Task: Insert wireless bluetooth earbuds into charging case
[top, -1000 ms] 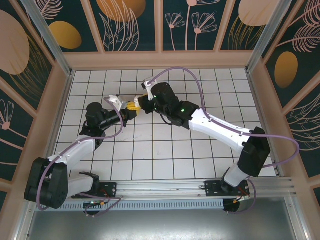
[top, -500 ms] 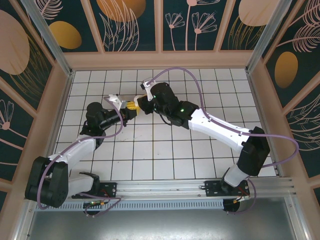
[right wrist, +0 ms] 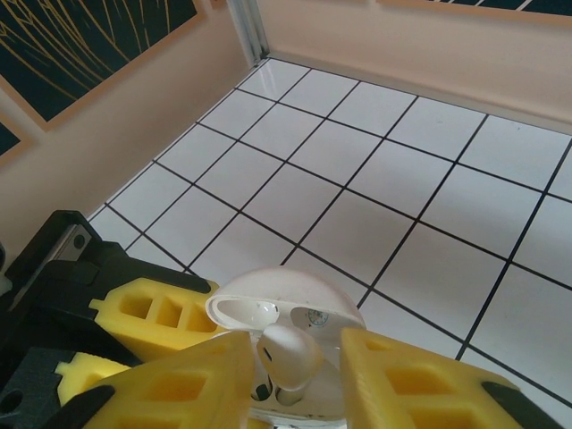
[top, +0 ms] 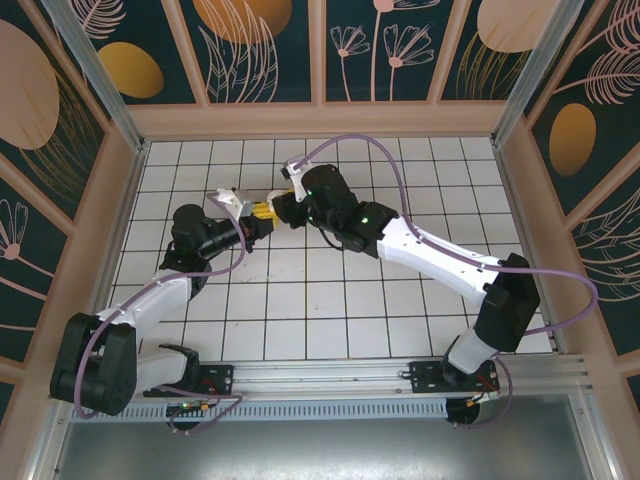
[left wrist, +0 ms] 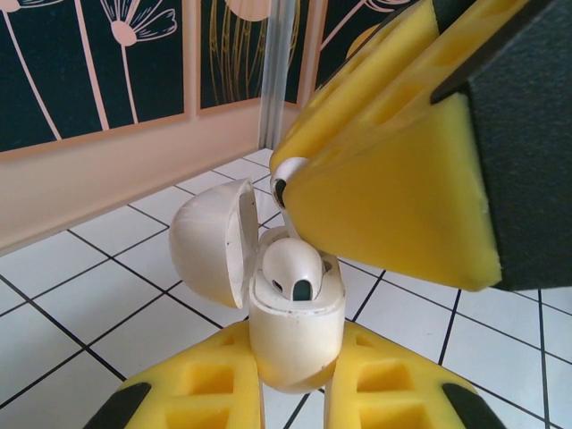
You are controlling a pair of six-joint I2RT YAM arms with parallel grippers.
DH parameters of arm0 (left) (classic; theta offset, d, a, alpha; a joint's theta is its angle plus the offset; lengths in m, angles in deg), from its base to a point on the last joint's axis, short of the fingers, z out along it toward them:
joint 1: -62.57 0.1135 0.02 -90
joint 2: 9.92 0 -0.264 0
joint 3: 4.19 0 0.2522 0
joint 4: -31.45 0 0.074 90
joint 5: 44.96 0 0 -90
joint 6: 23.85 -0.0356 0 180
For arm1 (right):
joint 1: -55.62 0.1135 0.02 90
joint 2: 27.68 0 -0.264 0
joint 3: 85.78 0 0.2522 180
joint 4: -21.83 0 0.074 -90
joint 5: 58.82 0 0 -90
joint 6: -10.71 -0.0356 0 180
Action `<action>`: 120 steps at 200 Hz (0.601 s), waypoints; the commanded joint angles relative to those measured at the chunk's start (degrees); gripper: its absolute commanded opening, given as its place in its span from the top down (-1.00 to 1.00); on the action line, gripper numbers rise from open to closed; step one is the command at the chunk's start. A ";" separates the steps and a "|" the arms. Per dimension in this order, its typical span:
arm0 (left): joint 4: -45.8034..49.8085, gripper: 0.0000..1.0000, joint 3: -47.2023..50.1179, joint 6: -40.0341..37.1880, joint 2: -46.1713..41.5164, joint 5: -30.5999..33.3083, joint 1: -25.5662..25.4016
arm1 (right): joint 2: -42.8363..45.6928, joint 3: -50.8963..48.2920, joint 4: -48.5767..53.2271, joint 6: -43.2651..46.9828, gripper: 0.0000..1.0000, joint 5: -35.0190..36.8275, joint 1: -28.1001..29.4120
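the left gripper (left wrist: pixel 295 362) is clamped on the lower body of a small white charging case (left wrist: pixel 297 331), holding it upright above the tiled table (top: pixel 400 320), left of centre and toward the far wall. the case's lid (left wrist: pixel 206 241) stands open, tipped to the left. one earbud (left wrist: pixel 290 265) sits in the case. the right gripper (right wrist: pixel 297 347) comes in from the right, its yellow fingers (right wrist: pixel 402 375) set narrowly either side of a second earbud (left wrist: pixel 288 172) just above the case opening, with its stem pointing down into it. i cannot tell whether those fingers press on that earbud or stand just clear of it.
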 commanded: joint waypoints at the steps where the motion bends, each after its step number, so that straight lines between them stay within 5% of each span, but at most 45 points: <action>1: -3.84 0.81 -1.98 0.48 -0.78 -0.64 -0.12 | 1.23 0.74 -0.32 -1.11 0.28 -2.61 0.13; 120: -3.50 0.80 -1.65 0.35 -1.03 -0.43 -0.11 | 5.78 -0.84 -5.48 -4.52 -0.07 -7.76 -1.98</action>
